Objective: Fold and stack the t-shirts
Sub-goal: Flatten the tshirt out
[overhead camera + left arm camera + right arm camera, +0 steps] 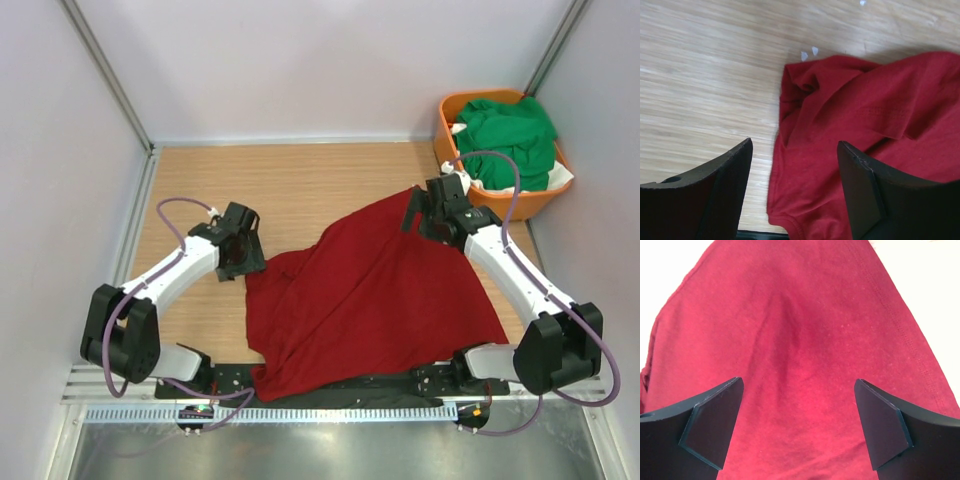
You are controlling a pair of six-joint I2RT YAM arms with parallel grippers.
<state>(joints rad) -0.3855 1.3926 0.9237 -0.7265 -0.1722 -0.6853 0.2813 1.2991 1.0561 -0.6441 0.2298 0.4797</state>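
Beneath it all, a wooden desk (300,180). Across its near middle, a dark red t-shirt (380,300), rumpled and skewed, near edge at the very front of the desk. At the far right corner, an orange basket (447,120) heaped with green t-shirts (510,130).

Over the red shirt's far corner, the right gripper (797,385), jaws at full spread, nothing pinched. Low at the shirt's left edge, the left gripper (794,150), jaws apart and straddling the hem, with cloth between them but not clamped.

Judged as the laying-out step, ahead of any fold: no crease made, nothing stacked. Needed next, probably: a pinch on each of those two edges, then a pull apart to flatten the cloth before the first fold.

Hard to pick out collar and sleeves among the wrinkles. Impossible to count the green shirts in the heap. On the desk just beyond the hem, two small white specks (809,52), nature unclear.
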